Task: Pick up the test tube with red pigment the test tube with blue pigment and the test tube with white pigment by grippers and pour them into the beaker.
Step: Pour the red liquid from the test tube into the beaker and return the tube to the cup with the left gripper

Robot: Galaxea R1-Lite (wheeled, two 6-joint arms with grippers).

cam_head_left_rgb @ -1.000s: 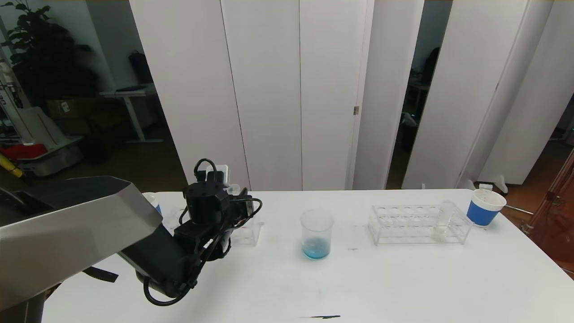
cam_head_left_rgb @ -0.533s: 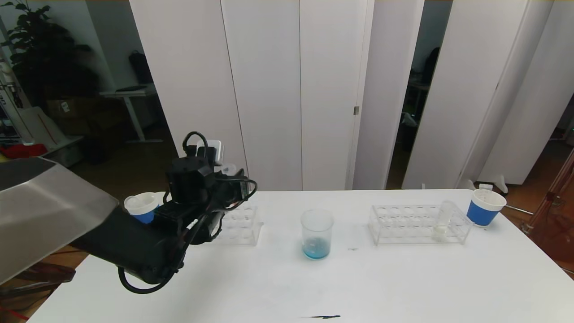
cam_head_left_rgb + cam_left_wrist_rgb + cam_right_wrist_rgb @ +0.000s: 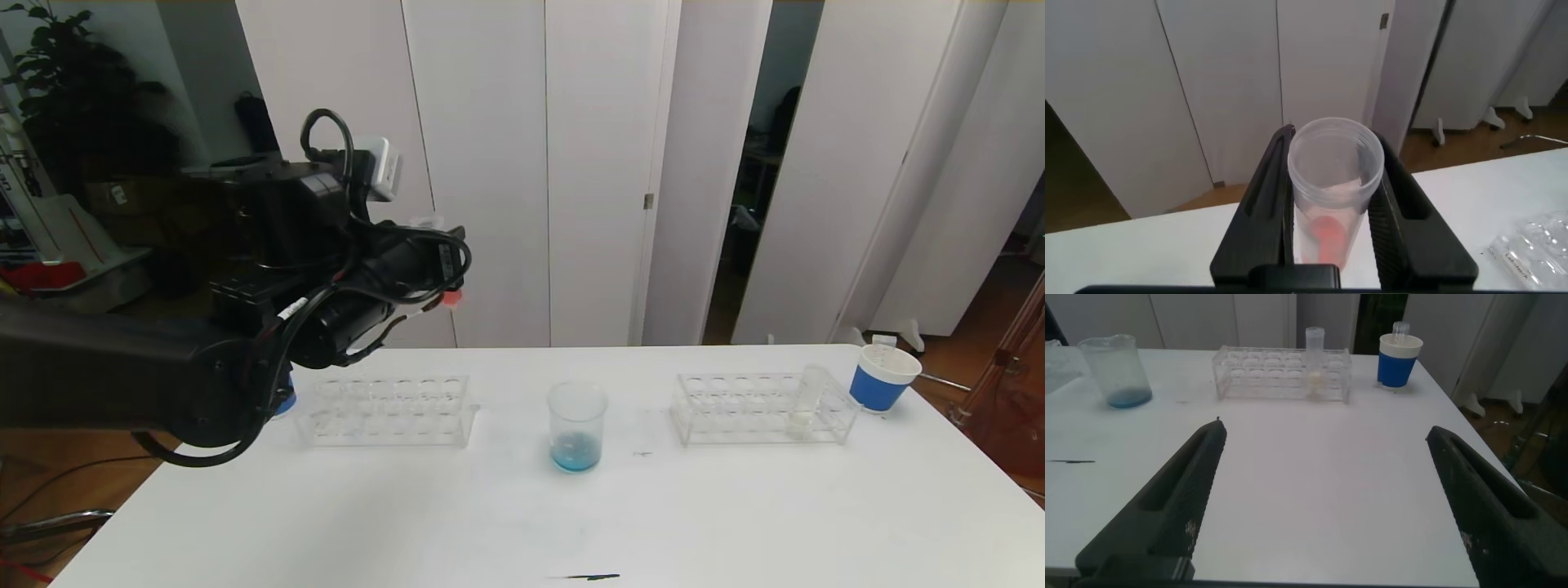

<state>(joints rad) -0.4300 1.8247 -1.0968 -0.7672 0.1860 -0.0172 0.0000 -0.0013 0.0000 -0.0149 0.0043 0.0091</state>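
Left gripper (image 3: 1331, 220): raised above the left end of the table, over the left rack; jaws clamped on the test tube with red pigment (image 3: 1333, 192), one finger on each side of it.
Test tube with red pigment: held off the table, open mouth toward the wrist camera, red liquid at its bottom.
Left rack (image 3: 384, 410): clear, on the table below the left arm; a blue paper cup (image 3: 285, 402) shows partly behind the arm.
Beaker (image 3: 576, 425): upright at the table's centre, between the two racks, with blue liquid in its bottom.
Right rack (image 3: 759, 408): clear, right of the beaker.
Test tube with white pigment (image 3: 807, 400): leaning in the right end of the right rack.
Blue-and-white cup (image 3: 882, 378): near the table's right far corner.
Right gripper (image 3: 1331, 498): low over the near right part of the table, fingers spread wide, holding nothing.
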